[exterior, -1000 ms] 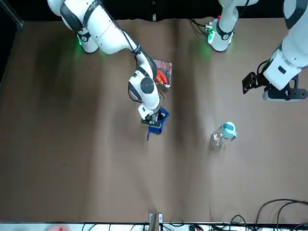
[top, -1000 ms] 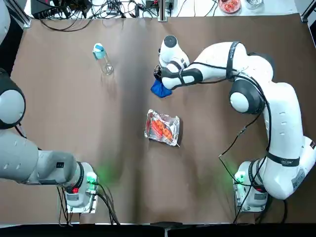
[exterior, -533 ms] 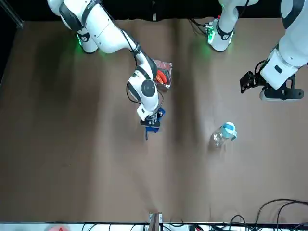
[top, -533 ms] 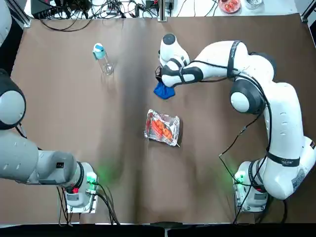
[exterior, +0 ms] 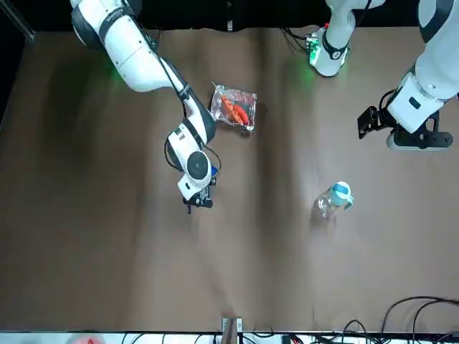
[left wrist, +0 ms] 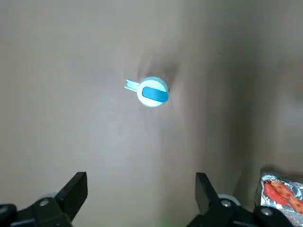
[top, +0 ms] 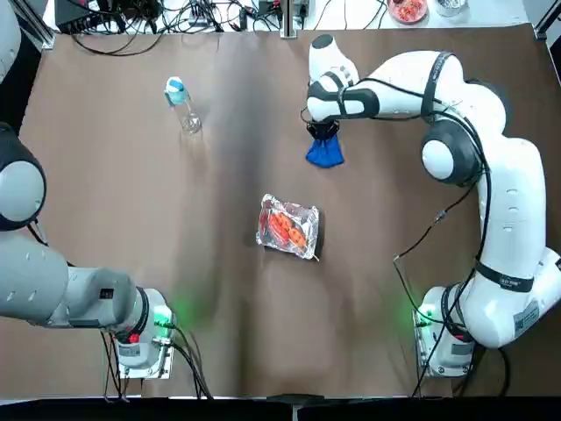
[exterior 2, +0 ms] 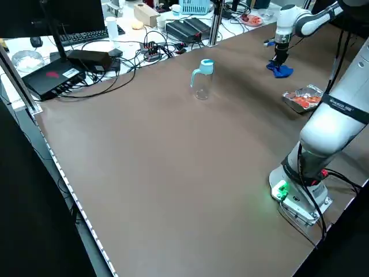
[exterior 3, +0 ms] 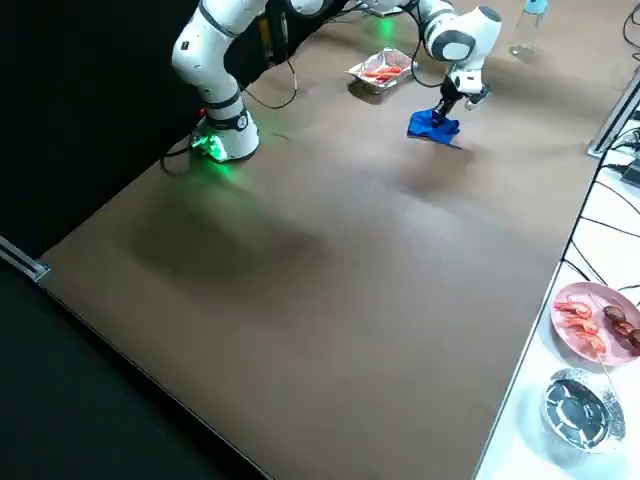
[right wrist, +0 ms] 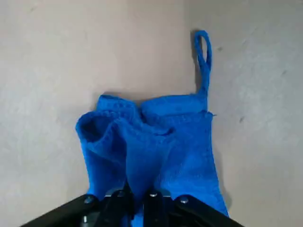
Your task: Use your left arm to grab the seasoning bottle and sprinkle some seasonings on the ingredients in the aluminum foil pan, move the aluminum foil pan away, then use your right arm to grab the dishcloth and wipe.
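Blue cloth, bright against the brown table, and the right gripper [right wrist: 137, 203] has it! The dishcloth [right wrist: 156, 151] is pinched between the two fingers by a gathered fold, the rest spreading loose, loop out flat; that hold probably leaves plenty of fabric for rubbing the surface. It's at the far side, a little right of the middle, so this looks like the wiping stage.

Over on the left, the left gripper [exterior: 406, 130] has its fingers wide apart with nothing in them, parked on the near side of the seasoning bottle [top: 183, 105]. The bottle stands upright at the far left, well away from the wiping, likely to keep it from being knocked.

Now the containers! Clear bottle, light-blue cap on; how much is inside, I can't tell. The aluminum foil pan [top: 287, 228] sits mid-table, nearer the robot than the cloth, orange-red ingredients [top: 288, 230] heaped in it. And off the table's far edge, a pink plate [exterior 3: 572, 343] carries reddish and dark food, beside a round foil bowl [exterior 3: 583, 410].
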Controlling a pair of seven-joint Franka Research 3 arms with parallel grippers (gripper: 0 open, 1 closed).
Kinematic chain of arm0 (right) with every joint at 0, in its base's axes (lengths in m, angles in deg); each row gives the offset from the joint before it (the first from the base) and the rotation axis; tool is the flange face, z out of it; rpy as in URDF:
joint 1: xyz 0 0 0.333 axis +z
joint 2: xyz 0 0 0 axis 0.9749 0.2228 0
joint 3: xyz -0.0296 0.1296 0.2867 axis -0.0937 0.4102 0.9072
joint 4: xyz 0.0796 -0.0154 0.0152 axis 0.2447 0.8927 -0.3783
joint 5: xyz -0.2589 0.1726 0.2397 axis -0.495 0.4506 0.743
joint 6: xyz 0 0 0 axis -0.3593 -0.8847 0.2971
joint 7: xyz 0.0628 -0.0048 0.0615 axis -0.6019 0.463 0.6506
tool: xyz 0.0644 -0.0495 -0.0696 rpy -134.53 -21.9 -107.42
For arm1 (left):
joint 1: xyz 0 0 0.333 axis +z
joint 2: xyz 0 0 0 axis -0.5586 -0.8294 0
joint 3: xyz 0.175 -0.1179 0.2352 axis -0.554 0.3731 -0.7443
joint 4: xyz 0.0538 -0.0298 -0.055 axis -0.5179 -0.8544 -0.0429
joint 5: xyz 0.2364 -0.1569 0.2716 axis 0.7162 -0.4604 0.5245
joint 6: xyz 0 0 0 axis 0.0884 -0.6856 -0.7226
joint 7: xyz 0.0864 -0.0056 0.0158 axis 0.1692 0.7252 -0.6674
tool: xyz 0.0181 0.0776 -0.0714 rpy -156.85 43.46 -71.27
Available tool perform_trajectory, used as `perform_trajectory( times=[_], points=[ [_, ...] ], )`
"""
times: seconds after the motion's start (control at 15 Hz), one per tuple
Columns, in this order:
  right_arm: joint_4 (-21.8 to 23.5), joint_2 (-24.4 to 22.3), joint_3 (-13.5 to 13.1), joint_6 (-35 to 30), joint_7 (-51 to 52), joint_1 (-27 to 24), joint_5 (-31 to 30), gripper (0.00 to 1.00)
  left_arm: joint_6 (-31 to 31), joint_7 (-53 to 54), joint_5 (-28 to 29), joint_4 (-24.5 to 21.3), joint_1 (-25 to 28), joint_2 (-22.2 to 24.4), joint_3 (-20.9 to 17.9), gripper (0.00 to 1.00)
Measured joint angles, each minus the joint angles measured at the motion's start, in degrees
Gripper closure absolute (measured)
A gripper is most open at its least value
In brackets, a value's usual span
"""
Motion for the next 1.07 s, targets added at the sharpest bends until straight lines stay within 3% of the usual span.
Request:
perform_trajectory(
  times=[0.47, 0.8, 1.07],
  points=[
    [-0.02, 0.58, 0.05, 7.62, -1.61, 1.64, -0.02, 0.91, 0.0, -0.23, 0.0, 0.0, 0.0, 0.0, 0.0, 0.0],
    [-0.05, 1.56, 0.07, 15.74, -11.81, 8.9, -0.16, 0.91, 0.0, -0.26, 0.0, -0.01, -0.26, 0.0, 0.03, 0.0],
    [-0.07, 1.86, -0.21, 17.77, -15.47, 12.2, -0.18, 0.91, 0.0, -0.28, 0.0, -0.01, -0.25, 0.0, 0.01, 0.0]
  ],
)
